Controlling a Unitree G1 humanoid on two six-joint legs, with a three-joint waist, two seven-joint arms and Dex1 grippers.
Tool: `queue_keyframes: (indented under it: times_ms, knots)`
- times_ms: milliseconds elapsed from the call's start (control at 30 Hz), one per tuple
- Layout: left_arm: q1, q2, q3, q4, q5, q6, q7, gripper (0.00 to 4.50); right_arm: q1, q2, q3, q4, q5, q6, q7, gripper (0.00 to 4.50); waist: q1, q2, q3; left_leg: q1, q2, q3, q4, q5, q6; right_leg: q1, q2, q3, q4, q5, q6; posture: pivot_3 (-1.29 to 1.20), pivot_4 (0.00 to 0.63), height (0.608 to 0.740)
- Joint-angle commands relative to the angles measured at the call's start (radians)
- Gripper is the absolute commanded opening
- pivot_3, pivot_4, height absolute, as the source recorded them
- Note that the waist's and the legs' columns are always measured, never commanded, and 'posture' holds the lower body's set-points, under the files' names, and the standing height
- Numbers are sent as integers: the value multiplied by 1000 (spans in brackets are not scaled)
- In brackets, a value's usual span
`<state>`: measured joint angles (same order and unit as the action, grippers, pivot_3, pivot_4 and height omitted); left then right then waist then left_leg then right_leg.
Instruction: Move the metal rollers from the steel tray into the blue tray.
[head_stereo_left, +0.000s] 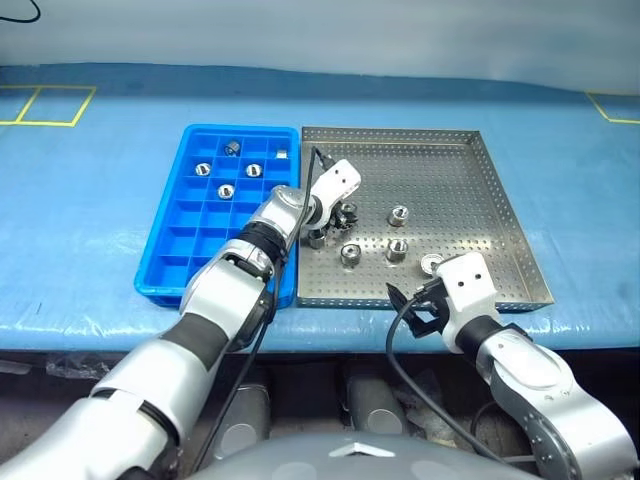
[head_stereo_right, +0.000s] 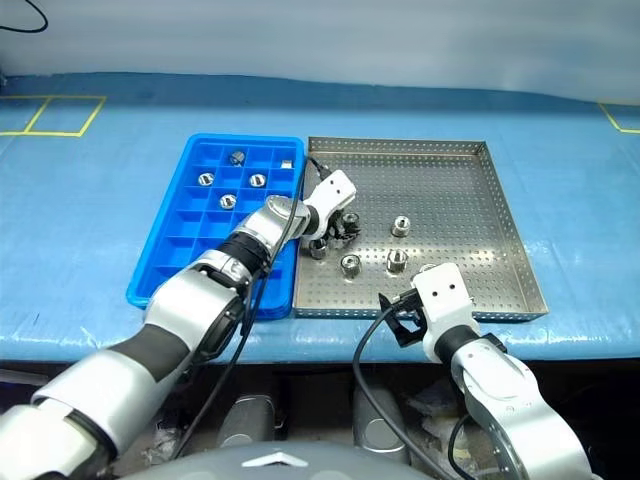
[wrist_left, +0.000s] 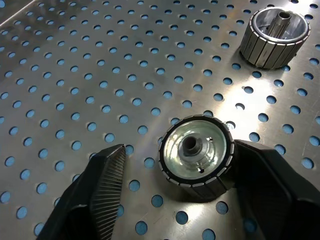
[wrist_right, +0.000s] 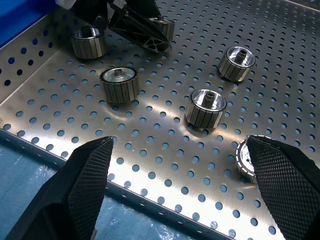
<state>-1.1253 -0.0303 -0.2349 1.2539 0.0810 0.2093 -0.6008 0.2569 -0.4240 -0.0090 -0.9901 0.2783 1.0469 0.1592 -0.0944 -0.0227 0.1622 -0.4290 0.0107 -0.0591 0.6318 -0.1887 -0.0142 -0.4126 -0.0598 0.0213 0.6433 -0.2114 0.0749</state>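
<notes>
In the left eye view, short shiny ribbed metal rollers (head_stereo_left: 397, 215) with dark centre holes are seen standing on the perforated floor of the large silver steel tray (head_stereo_left: 500, 200), and several more lie in compartments of the bright blue gridded plastic tray (head_stereo_left: 170, 245) just beside it on the blue tabletop (head_stereo_left: 90, 200). In the left wrist view, the left claw (wrist_left: 175, 170) is seen narrowed around one upright roller, one finger (wrist_left: 265, 175) touching its side and the other just apart. In the right wrist view, the right claw (wrist_right: 182, 172) is held wide above the tray's near rim.

Blue tray (head_stereo_left: 170, 255); silver steel tray (head_stereo_left: 480, 200), dotted.
</notes>
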Motion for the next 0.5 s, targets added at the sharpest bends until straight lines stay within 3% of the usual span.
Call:
queue_keyframes:
  times_ms: [33, 67, 100, 333, 500]
  knots:
    - [-4, 1, 26, -7, 4, -10, -10, 2265, -7, -5, -10, -20, -5, -20, 7, 4500, 0, 0, 0, 0, 0, 0, 0, 0, 0, 0, 0, 0, 0, 0, 0, -200, 150, 740]
    - [-5, 2, 34, -9, 2, -10, -11, 1924, -7, -5, -11, -20, -6, -19, 8, 4500, 0, 0, 0, 0, 0, 0, 0, 0, 0, 0, 0, 0, 0, 0, 0, -197, 150, 740]
    - [-7, 5, 42, -13, -3, -11, -13, 1877, -8, -5, -10, -20, -6, -19, 8, 4500, 0, 0, 0, 0, 0, 0, 0, 0, 0, 0, 0, 0, 0, 0, 0, -197, 150, 740]
    - [-37, 48, 160, -121, -88, -30, -21, 1877, -24, -1, -5, -15, -6, -14, 12, 4500, -1, 0, 0, 0, 0, 0, 0, 0, 0, 0, 0, 0, 1, 0, 1, -165, 150, 740]
    - [79, 142, 253, -469, -154, 45, 27, 1877, -52, 5, 37, 3, -4, -24, 17, 4500, 2, 1, 0, 0, 0, 0, 0, 0, 0, 0, 0, 0, 1, 1, 1, -129, 150, 740]
